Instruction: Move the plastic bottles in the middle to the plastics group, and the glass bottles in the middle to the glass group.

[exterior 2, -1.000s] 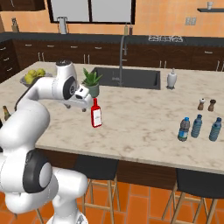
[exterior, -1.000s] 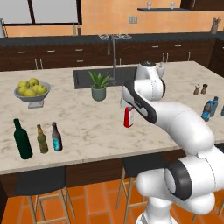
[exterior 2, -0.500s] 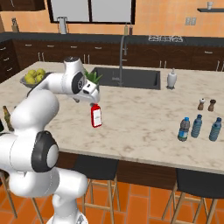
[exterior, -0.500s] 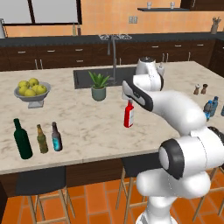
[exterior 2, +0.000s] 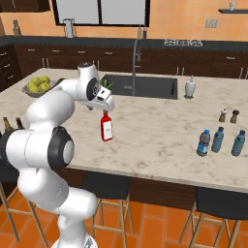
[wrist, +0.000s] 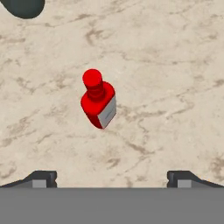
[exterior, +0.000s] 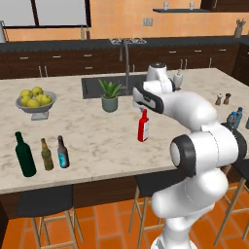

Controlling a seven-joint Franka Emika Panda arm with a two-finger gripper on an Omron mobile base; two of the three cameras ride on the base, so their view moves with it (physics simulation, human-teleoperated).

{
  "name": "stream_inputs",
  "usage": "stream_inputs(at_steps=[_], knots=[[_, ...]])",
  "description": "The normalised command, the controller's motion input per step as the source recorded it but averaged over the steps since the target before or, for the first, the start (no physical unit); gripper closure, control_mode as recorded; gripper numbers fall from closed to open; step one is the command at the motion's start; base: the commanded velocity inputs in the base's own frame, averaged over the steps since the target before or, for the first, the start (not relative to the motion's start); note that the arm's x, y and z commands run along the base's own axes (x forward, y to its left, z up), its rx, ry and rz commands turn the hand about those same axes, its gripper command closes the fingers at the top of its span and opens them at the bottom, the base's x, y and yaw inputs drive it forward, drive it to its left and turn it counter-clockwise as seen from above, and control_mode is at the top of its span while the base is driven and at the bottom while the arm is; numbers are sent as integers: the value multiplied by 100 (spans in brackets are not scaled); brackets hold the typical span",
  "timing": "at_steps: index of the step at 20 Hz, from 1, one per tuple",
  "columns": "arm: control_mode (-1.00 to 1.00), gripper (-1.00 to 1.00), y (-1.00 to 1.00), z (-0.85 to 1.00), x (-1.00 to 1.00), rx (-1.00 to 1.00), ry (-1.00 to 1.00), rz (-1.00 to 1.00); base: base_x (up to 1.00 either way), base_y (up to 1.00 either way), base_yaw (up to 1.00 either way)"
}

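While claw (wrist: pixel 109 177) hangs released, jaws wide, above red bottle (wrist: pixel 99 103), bottle stands upright alone at centre of frame on marble worktop (wrist: pixel 175 65). Probably glass: stiff, smooth, slippery, fragile, tips easily. Best hold: flat body sides below neck, not cap.

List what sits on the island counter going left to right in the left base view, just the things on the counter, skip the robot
Dark green wine bottle → fruit bowl → olive-amber bottle → dark brown bottle → potted plant → red bottle → salt and pepper shakers → blue plastic bottles.
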Motion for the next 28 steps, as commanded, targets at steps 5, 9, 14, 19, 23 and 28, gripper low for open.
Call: stream_inputs(at_steps=[5, 9, 14, 19, 23, 28], knots=[[-100, -100, 0, -33, 43, 0, 0, 1, 0, 0, 0], [-100, -100, -1, -32, 42, 0, 0, 2, 0, 0, 0], [-100, -100, -4, -25, 44, 0, 1, 3, 0, 0, 0], [-100, -100, -2, -16, 33, 0, 0, 6, 0, 0, 0], [-100, -100, 0, -12, 11, 0, 0, 5, 0, 0, 0], [-100, -100, 0, -14, 18, 0, 0, 4, 0, 0, 0]])
